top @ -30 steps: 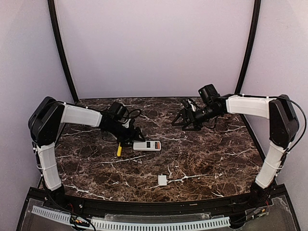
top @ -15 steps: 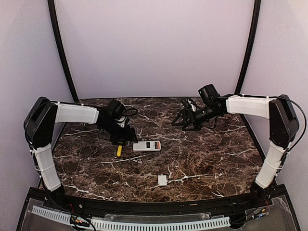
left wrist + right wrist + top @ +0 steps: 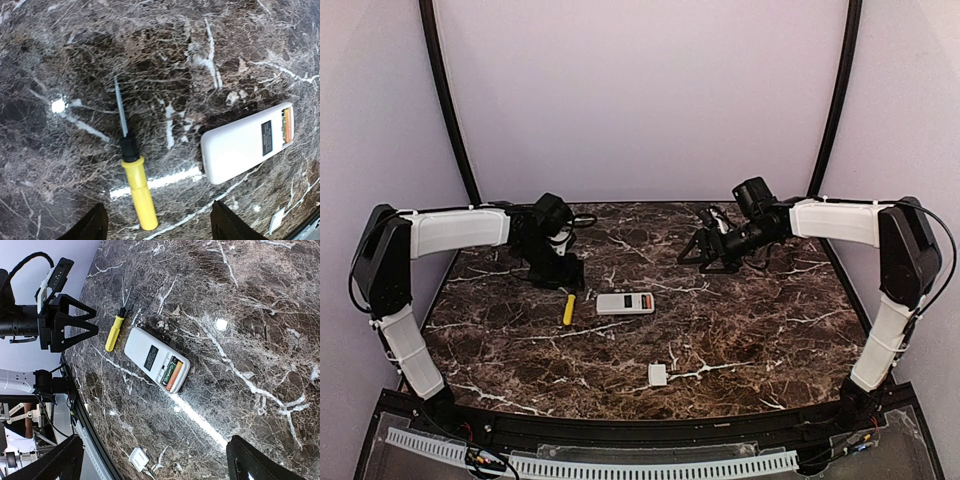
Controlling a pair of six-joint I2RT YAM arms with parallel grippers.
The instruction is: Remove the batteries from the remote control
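One remote control (image 3: 625,303), dark marble tabletop (image 3: 750,320), lilac walls (image 3: 640,100)

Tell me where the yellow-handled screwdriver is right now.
In the top view the screwdriver lies flat on the marble table, left of centre, just left of the remote control and not touching it.

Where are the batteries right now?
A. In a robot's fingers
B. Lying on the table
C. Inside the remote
C: the batteries lie side by side in the open compartment at one end of the remote.
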